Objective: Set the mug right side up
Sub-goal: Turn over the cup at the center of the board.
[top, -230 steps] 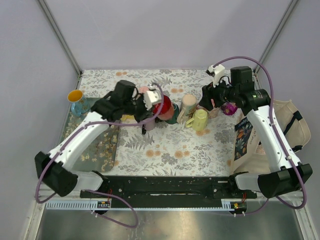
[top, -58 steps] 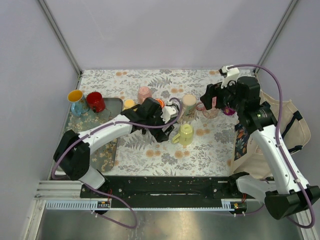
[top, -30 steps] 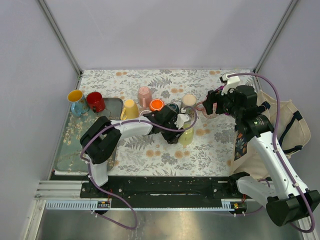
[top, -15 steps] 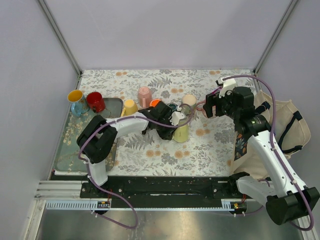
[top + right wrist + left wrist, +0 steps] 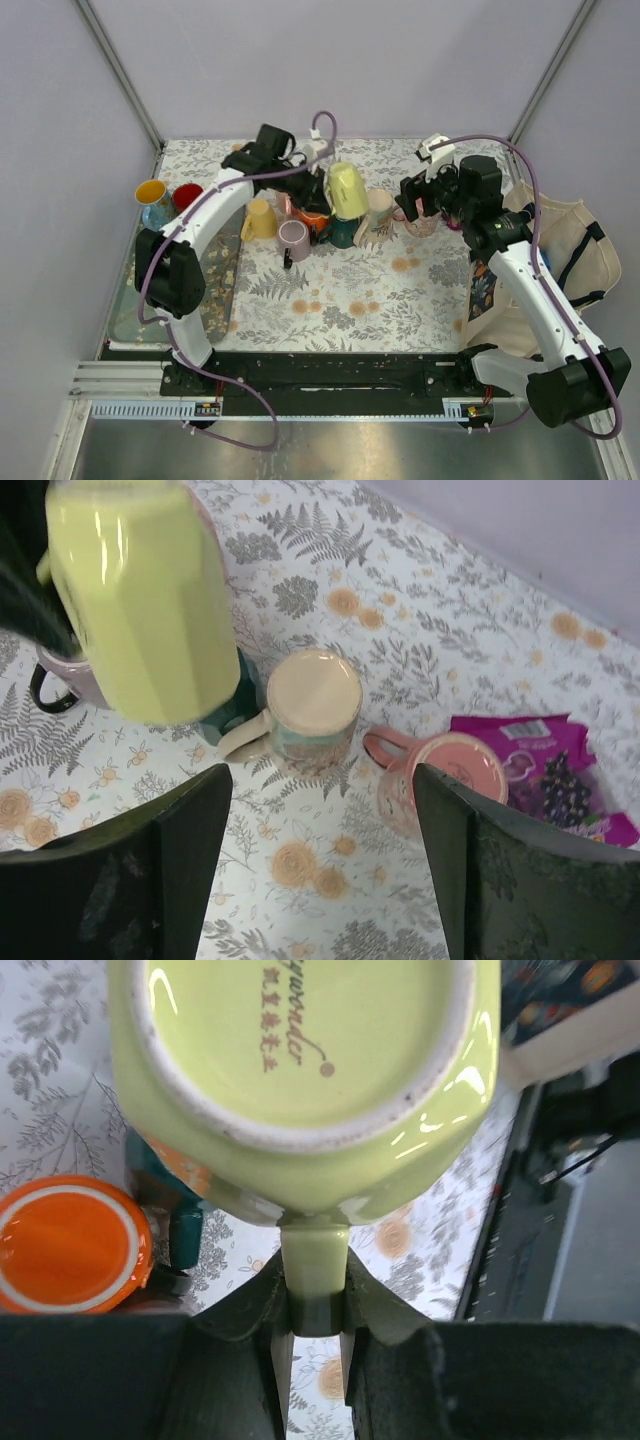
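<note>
step: mid-flip, aloft | left gripper (image 5: pixel 313 1305): pinching green mug (image 5: pixel 300 1080) handle, base just beyond jaws | right gripper (image 5: pixel 318 780): spread, empty | next: probably pass mug to right gripper

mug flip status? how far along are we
Done: left end effector is shut on the handle of the lime mug, which is off the table. In hand: mug in the air, base facing the wrist camera. Remaining: set it down rim-up, release. Right end effector is open.

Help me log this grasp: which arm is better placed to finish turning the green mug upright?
Right. The left gripper is shut on the handle of the green mug, held aloft; the right gripper is open and empty.
</note>
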Available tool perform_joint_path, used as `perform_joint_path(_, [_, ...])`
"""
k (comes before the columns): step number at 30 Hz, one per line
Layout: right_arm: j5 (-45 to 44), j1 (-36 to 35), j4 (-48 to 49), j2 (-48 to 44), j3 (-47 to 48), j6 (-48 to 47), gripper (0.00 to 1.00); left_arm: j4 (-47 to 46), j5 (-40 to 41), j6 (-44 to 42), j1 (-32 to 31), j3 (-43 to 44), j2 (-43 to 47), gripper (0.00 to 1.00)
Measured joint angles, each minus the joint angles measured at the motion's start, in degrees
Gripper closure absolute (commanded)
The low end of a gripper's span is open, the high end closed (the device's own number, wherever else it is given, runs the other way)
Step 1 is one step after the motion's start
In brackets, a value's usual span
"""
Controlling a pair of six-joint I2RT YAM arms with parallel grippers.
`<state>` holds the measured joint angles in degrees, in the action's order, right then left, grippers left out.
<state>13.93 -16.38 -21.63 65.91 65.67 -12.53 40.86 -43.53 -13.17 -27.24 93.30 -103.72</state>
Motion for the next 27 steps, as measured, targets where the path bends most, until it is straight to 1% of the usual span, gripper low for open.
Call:
perform_joint_path(2, [1.46, -0.83, 2.12, -0.07, -0.15, -3.21, 0.18, 1.07, -4.98, 3.28, 3.69, 3.21, -0.31, 1.0])
perform_joint_path(5, [2.71, -4.98, 6.51, -1.53, -3.04, -11.21, 0.17, 1.53, -11.37, 9.2, 8.55, 4.83, -0.83, 1.0])
perform_joint_path(8, [3.82, -10.1, 11.67, -5.01, -9.86, -20.63, 0.18, 0.98, -16.5, 15.52, 10.82, 4.28, -1.46, 1.0])
perform_joint_path(10, [4.37, -12.79, 16.65, -7.26, -15.26, -26.58, 0.18, -1.66, -20.24, 20.9, 11.17, 2.71, -1.53, 1.0])
perform_joint_path(12, [4.87, -14.73, 22.93, -8.66, -20.46, -32.65, 0.19, -7.8, -25.05, 28.96, 11.26, -0.13, -1.53, 1.0])
perform_joint_path(13, [5.22, -15.37, 25.75, -8.72, -22.18, -35.21, 0.19, -11.98, -27.21, 33.66, 11.37, -1.88, -1.53, 1.0])
perform_joint_path(14, [5.29, -15.82, 27.98, -8.57, -23.21, -37.18, 0.19, -18.05, -29.55, 39.87, 11.34, -4.33, -1.53, 1.0])
perform_joint_path(15, [5.29, -16.17, 30.25, -8.2, -23.78, -38.93, 0.19, -25.4, -31.56, 47.21, 11.37, -7.04, -1.53, 1.0])
perform_joint_path(17, [5.27, -16.65, 34.64, -7.17, -23.8, -41.29, 0.2, -36.92, -33.57, 58.25, 11.43, -10.78, -1.99, 1.0])
perform_joint_path(19, [5.35, -16.98, 38.58, -6.14, -23.56, -43.21, 0.2, -44.09, -34.99, 65.94, 11.56, -12.63, -2.84, 1.0])
perform_joint_path(21, [5.53, -17.27, 41.11, -5.05, -23.17, -44.87, 0.2, -48.83, -36.17, 71.52, 11.56, -13.66, -3.17, 1.0])
perform_joint_path(23, [5.77, -17.81, 43.5, -3.63, -22.86, -46.88, 0.21, -51.8, -37.18, 74.58, 11.45, -14.1, -3.17, 1.0])
perform_joint_path(27, [6.86, -18.64, 44.3, -1.55, -22.71, -50.27, 0.22, -54.42, -38.25, 77.35, 10.71, -14.8, -3.06, 1.0])
